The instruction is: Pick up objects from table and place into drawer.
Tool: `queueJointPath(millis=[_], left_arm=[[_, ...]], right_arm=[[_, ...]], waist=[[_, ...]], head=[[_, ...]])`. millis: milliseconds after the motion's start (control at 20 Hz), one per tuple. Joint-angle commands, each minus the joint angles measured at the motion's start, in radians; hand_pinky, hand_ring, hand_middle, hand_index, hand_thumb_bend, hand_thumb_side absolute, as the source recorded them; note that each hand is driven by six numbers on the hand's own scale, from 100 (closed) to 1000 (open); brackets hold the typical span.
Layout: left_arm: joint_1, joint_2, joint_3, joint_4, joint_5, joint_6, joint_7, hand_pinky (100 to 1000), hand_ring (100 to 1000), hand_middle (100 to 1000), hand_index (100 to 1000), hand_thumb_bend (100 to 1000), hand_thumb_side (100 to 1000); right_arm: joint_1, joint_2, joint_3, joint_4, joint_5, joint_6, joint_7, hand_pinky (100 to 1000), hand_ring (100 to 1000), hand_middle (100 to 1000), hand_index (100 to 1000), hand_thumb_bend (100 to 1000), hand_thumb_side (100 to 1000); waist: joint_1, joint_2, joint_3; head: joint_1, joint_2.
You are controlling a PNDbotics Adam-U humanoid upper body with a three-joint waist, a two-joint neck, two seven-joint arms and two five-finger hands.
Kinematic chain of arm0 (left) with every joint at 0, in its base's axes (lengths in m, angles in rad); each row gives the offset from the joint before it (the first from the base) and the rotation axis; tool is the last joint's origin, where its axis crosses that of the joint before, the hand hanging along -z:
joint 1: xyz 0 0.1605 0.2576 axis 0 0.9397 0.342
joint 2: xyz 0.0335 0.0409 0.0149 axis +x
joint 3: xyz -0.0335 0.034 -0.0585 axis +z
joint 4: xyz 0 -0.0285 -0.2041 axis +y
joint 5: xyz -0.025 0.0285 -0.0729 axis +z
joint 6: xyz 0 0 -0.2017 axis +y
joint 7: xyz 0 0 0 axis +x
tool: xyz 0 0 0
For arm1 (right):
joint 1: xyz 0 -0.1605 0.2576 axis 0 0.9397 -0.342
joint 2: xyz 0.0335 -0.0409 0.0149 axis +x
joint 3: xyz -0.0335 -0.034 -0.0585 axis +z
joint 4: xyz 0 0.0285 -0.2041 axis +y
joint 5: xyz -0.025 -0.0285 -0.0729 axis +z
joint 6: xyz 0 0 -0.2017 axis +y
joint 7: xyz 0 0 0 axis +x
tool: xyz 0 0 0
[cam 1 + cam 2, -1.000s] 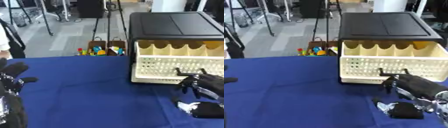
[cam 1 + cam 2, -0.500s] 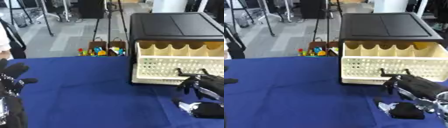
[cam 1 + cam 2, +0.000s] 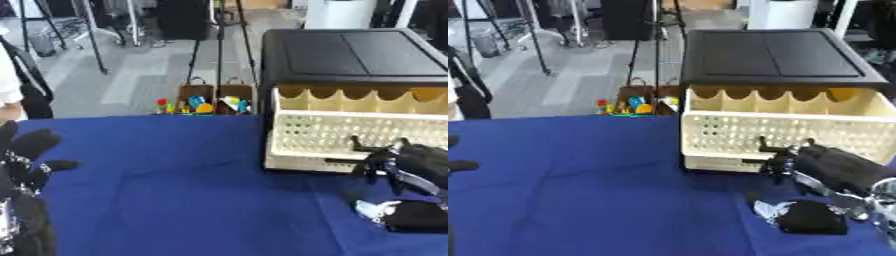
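Your right hand hovers, fingers relaxed and empty, at the drawer's handle, directly in front of the open drawer. Your left hand rests open, far off.

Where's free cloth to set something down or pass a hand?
Bare blue cloth runs from the left hand at the left edge to the drawer. It is crowded at lower right: the right hand sits before the open drawer, at its handle.
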Motion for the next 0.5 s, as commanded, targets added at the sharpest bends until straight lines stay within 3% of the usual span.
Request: queueJointPath(millis=[50,500], left_arm=[[-0.010,0.003,-0.004,-0.013,0.003,-0.001,-0.004,539,757,710,929,380,942],[-0.013,0.002,-0.005,-0.013,0.003,-0.003,-0.010,536,757,709,929,381,942]], right_arm=[[-0.025,-0.015,-0.009,-0.014,-0.007,-0.012,-0.002,100,454,591,792,277,908],[-0.018,-0.015,-0.013,-0.014,0.009,0.021,0.017,100,457,593,792,278,905]], waist=[[-0.005,-0.014,0.000],[-0.007,-0.013,0.007]], head=[[0.003,-0.014],[0.002,-0.021]])
